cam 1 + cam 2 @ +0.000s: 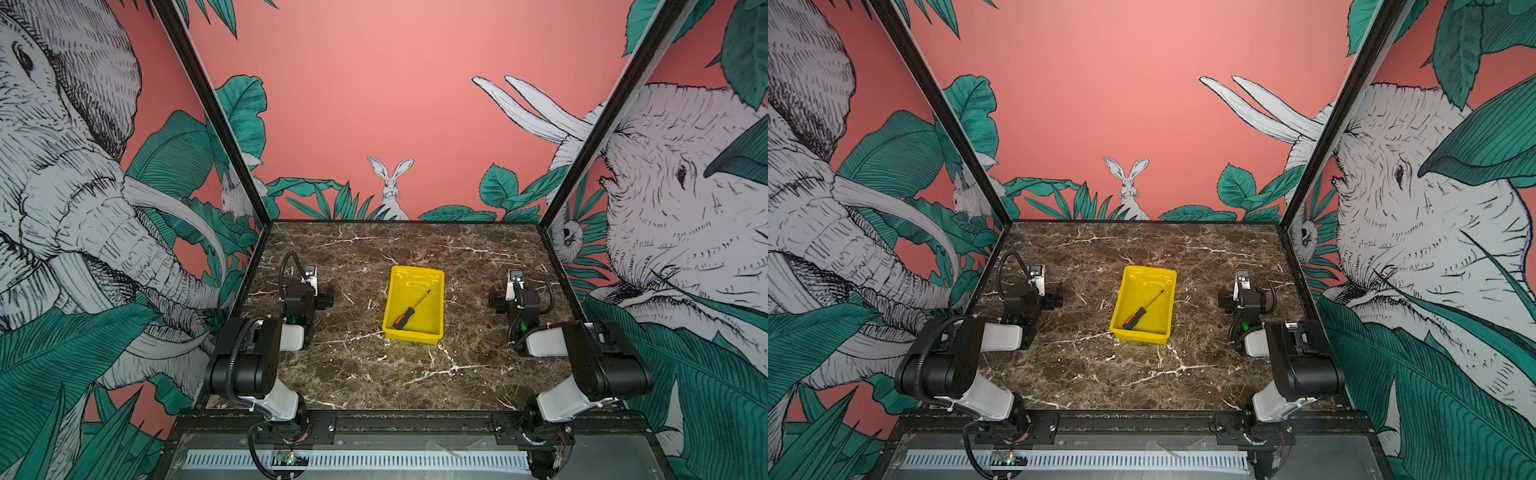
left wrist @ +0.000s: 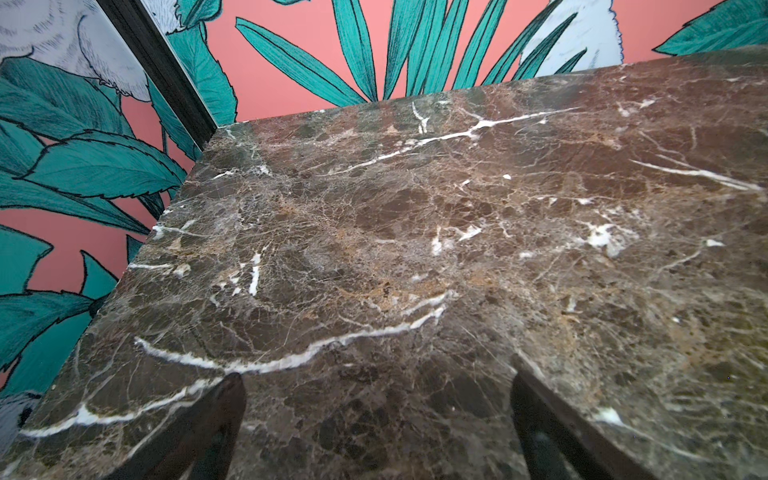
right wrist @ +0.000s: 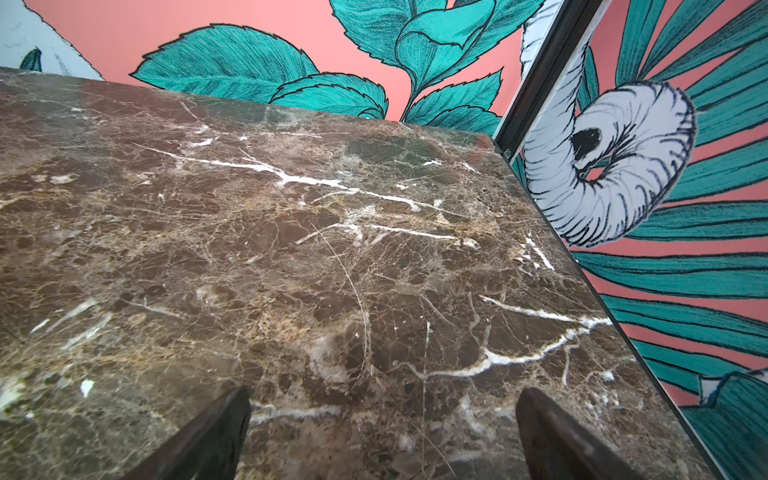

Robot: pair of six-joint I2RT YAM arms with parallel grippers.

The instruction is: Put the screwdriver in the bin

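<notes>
Both top views show the screwdriver lying diagonally inside the yellow bin, so the task looks done, while the wrist views show the left pincer and right pincer gaping empty, well to either side of it.

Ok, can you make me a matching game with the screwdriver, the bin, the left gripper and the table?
Things:
1 screwdriver
2 bin
3 left gripper
4 table

Matches:
A bright yellow
B open, holding nothing
C brown marble with white veins
D lying inside the bin

Pairs: 1-D, 2-A, 3-B, 4-C
</notes>
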